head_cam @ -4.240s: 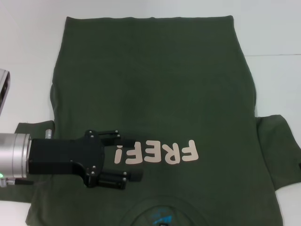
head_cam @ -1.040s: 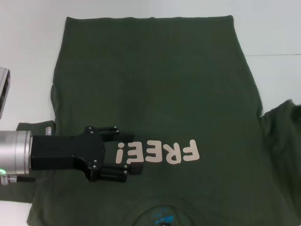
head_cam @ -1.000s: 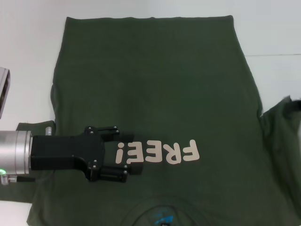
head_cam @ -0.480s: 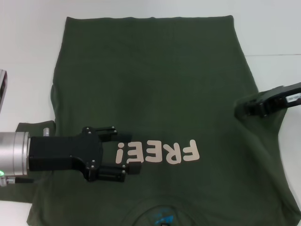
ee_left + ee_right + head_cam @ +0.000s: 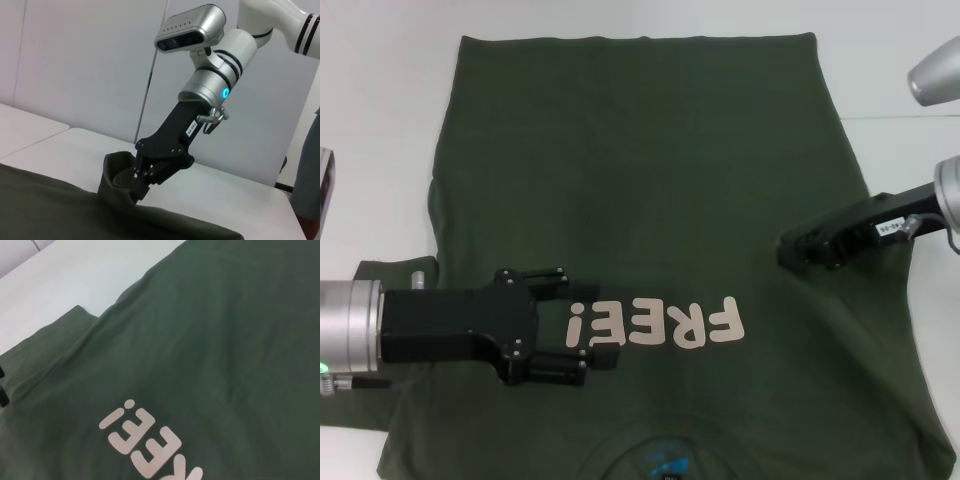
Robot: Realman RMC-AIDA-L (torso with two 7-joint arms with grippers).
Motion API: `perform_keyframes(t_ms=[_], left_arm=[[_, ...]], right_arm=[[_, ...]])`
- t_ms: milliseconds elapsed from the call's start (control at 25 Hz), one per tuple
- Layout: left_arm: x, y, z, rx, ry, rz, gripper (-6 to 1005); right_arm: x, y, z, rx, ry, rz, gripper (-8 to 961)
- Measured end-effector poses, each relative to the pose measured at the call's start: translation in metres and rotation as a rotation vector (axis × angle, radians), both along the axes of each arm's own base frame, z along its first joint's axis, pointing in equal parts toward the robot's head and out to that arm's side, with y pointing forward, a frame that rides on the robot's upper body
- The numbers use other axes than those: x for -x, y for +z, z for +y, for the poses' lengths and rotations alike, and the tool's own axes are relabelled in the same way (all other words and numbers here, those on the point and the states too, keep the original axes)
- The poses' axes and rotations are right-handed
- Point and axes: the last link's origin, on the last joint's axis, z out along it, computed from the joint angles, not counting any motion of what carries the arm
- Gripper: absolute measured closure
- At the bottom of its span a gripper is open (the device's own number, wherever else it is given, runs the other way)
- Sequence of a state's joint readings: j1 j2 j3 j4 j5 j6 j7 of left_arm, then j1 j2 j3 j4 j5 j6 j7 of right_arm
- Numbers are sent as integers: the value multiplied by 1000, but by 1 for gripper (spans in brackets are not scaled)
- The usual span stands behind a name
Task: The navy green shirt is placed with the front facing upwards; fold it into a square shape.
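Shirt (image 5: 650, 180) lies flat — right tool (image 5: 795, 252) clamps its folded sleeve; left tool (image 5: 590, 325) spread wide beside lettering.

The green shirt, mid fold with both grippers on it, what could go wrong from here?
The right gripper pinches only a small bunch of the shirt's sleeve, so the cloth could slip out mid-fold. The left gripper, open over the FREE! lettering, may not pin the shirt, letting it drag and wrinkle.

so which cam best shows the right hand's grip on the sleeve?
Left wrist view: the right hand is seen side-on, shut on a raised fold of the navy green shirt. Head view shows the same hand from above, grip hidden. Right wrist view shows mostly shirt fabric and lettering.
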State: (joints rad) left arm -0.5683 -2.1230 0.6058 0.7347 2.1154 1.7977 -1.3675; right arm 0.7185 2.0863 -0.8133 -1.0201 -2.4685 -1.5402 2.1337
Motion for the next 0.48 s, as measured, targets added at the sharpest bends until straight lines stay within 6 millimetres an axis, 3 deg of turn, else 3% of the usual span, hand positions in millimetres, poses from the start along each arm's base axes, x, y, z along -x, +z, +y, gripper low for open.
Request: perform_keyframes(t_ms=[480], left_arm=[[1, -1, -1, -2, 0, -1, 195]], right_arm=[[12, -24, 8, 51, 29, -22, 953]])
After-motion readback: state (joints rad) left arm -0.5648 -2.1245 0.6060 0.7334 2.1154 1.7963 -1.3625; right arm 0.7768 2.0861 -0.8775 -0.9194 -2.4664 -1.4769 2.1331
